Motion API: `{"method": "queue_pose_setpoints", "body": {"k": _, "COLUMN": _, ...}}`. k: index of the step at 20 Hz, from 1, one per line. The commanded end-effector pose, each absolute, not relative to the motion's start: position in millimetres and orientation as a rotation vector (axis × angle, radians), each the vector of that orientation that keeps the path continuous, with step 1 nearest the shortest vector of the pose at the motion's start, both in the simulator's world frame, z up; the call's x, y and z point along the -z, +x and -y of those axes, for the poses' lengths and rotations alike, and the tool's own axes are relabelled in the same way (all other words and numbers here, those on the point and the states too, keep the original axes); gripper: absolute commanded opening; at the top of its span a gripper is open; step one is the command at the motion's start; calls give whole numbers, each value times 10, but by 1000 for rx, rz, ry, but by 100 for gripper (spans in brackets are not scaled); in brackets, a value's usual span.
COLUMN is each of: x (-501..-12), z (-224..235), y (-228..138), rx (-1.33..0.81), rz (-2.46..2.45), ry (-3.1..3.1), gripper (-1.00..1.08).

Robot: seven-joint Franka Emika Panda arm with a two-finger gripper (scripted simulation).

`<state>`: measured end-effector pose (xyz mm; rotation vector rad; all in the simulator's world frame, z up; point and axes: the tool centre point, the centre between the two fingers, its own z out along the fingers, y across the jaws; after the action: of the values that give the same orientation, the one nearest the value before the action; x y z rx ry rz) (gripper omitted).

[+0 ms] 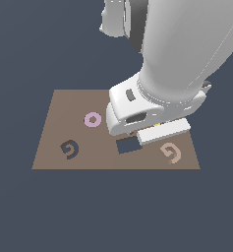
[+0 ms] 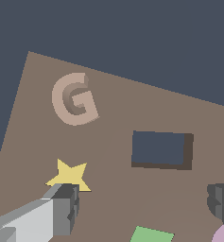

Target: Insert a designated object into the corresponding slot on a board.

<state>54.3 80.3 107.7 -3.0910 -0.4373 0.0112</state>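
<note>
Tan-pink spiral piece (image 2: 74,99) lies flat on the board (image 1: 59,113), unheld, offset from the released, empty end effector (image 2: 142,208), toward the exterior view's right.

Tan spiral piece (image 1: 171,152): lay flat on brown board (image 1: 59,123), 4 o'clock corner. Navy spiral slot (image 1: 69,149): 8 o'clock corner, unfilled.
</note>
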Motion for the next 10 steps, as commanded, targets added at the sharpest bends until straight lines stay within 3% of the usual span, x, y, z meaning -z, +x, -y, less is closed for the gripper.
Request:
{"method": "queue_pose_setpoints", "body": {"k": 1, "x": -956, "z": -958, "y": 659, "rx": -9, "rz": 533, "ry": -3079, "gripper": 100}}
{"method": "queue_pose_setpoints", "body": {"k": 10, "x": -636, "z": -1406, "y": 932, "rx": -3, "rz": 793, "ry": -3035, "gripper": 100}}
